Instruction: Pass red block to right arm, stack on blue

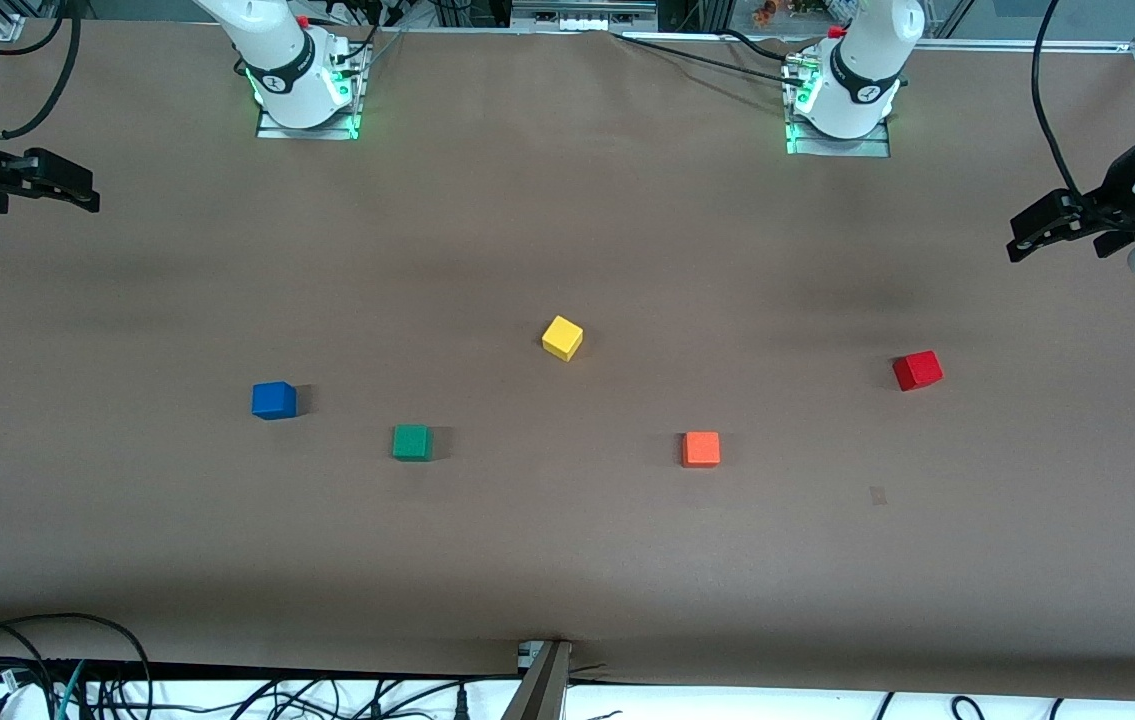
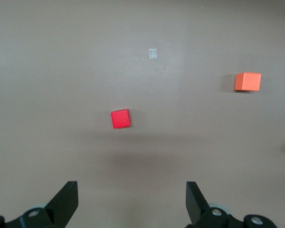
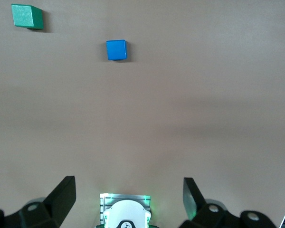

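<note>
Nothing grasped yet: left hand [image 1: 1027,238] hangs wide at the frame's right edge, right hand [image 1: 77,190] wide at its left edge. Red block [image 1: 917,370] sits mid-right, blue [image 1: 274,400] centre-left on the table [image 1: 567,560]. Risk: grabbing the similar orange cube [image 1: 700,449], 1 of 5

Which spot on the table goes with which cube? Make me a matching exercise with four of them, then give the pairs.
Column one:
1. red block
2. blue cube
3. yellow cube
4. orange cube

Column two:
A. nearest the right arm's end of the table, beside the green cube
B. about mid-table, farthest of the cubes from the front camera
C. nearest the left arm's end of the table
D. between the yellow cube and the red block, nearer the front camera than both

Pairs: 1-C, 2-A, 3-B, 4-D
</note>
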`<state>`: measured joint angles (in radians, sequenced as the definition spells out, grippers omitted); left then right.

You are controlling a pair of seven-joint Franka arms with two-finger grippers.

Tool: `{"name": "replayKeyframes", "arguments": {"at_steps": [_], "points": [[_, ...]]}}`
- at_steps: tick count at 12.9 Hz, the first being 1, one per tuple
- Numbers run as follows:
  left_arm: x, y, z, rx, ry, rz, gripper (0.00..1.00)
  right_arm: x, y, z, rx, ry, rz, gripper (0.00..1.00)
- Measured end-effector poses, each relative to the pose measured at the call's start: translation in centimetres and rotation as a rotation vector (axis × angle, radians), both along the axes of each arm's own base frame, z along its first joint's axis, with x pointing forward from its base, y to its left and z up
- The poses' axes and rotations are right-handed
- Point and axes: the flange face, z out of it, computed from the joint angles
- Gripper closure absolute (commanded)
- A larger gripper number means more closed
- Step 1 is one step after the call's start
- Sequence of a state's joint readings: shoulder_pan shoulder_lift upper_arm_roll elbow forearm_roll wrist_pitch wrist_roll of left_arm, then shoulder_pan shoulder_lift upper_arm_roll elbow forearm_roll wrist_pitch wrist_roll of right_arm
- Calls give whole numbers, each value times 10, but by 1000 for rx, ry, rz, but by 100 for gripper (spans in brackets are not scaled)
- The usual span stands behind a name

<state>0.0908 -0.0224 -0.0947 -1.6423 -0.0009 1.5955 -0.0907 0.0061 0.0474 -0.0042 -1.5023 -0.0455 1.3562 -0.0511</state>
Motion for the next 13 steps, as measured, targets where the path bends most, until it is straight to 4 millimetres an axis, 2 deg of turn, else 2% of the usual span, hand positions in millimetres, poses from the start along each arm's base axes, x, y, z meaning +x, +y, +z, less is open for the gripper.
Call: {"name": "replayKeyframes", "arguments": {"at_steps": [6,13], "points": [[0,4,1,0,-1,8,0,12,0,0,0,-12,2,0],[-2,6,3,0,-1,11,0,13,0,2,0,-17,2,0]]}}
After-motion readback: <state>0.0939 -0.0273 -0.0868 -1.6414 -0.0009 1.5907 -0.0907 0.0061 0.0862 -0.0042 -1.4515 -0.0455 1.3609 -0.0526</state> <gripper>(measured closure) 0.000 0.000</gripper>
